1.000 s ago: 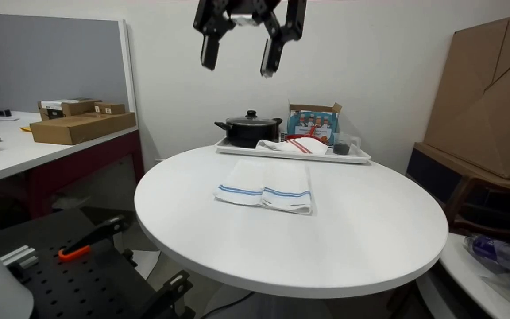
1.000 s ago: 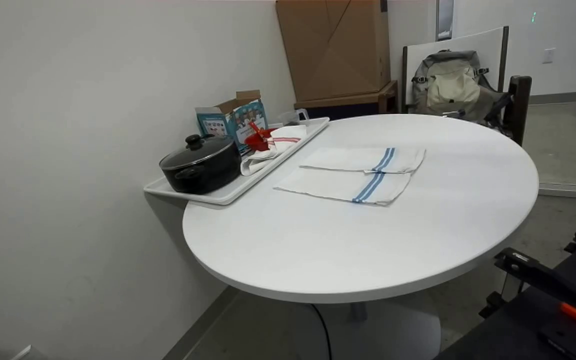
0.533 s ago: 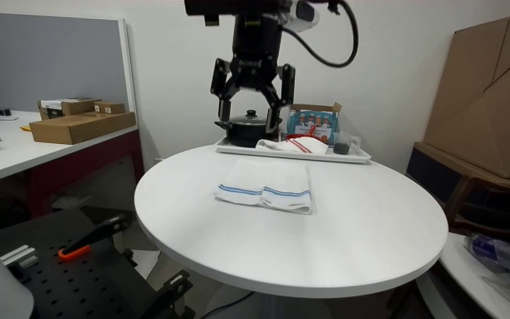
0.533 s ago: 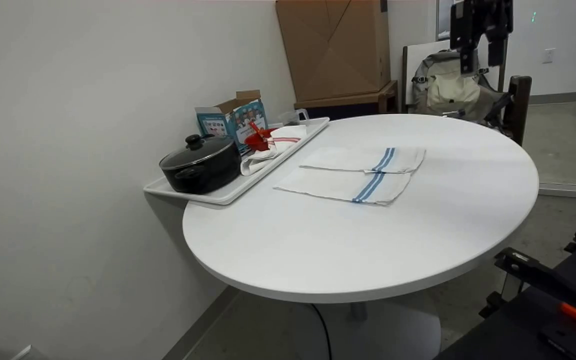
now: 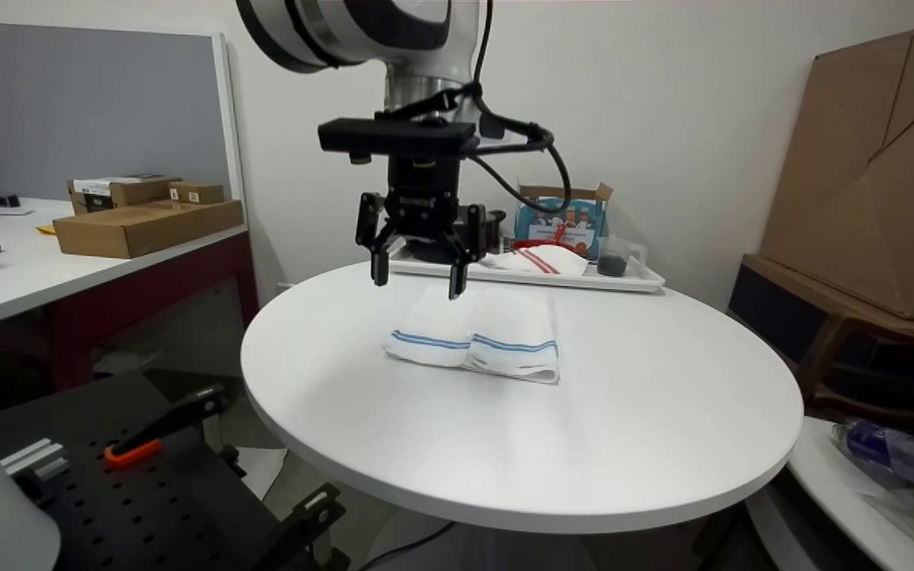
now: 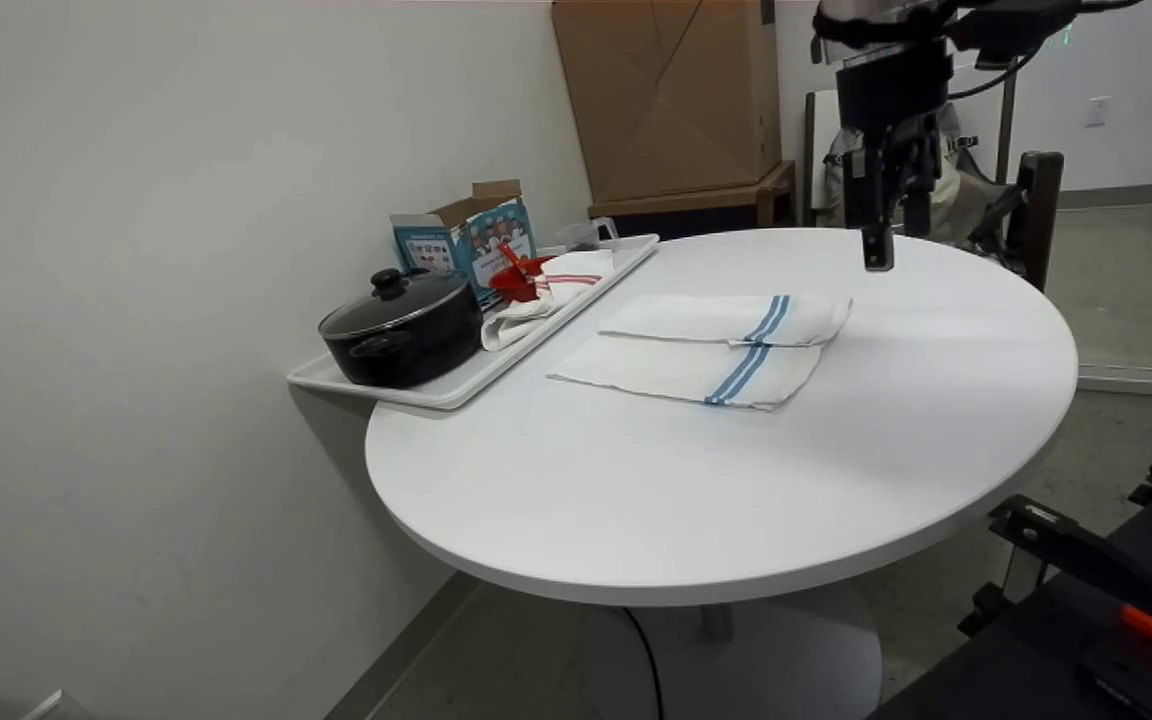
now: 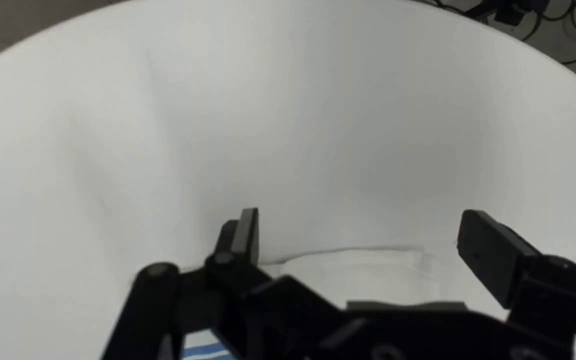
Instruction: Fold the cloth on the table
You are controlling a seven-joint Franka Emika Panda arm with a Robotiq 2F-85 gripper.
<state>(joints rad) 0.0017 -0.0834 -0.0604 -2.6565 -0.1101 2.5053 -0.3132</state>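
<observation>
The cloth [image 5: 508, 321], white with a pair of blue stripes near one end, lies flat on the round white table [image 5: 647, 420]. An edge runs down its middle and divides it into two panels in both exterior views. My gripper [image 5: 419, 285] hangs in the air, fingers pointing down and spread apart with nothing between them. In an exterior view the gripper [image 6: 896, 245] is above the striped end's side of the cloth [image 6: 666, 365]. In the wrist view, the striped end of the cloth [image 7: 368, 280] shows below and between the fingertips; the gripper body hides most of the rest.
A long white tray [image 5: 639, 281] at the table's wall side bears a black lidded pot [image 6: 396, 330], a red-striped towel [image 6: 581, 265], a red utensil, a blue box [image 6: 496, 240] and a clear cup [image 5: 612, 260]. A desk with cardboard boxes [image 5: 147, 230] stands apart.
The arm has come down from above into both exterior views, lowering the gripper toward the table, and has shifted slightly. The fingers stay spread. The cloth has not moved.
</observation>
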